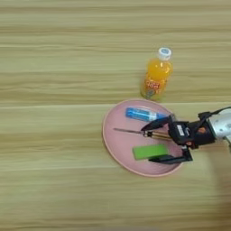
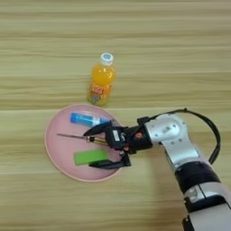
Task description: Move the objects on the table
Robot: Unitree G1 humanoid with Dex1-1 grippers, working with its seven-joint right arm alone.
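The orange-drink bottle (image 1: 156, 76) stands upright on the table (image 1: 54, 90), just behind a pink plate (image 1: 108, 135). On the plate lie the thin screwdriver (image 1: 135, 132), tip pointing left, and the flat green block (image 1: 149, 151) in front of it. My right gripper (image 1: 150, 143) reaches in from the right, low over the plate's right half, and is open. One black finger (image 2: 97, 129) is behind the screwdriver's handle and the other (image 2: 106, 164) is in front of the block. I cannot tell whether either finger touches them.
A blue tube (image 1: 140, 114) with a white band lies at the back of the plate. The silver forearm (image 2: 180, 149) and its black cable (image 2: 212, 131) cross the table's right side.
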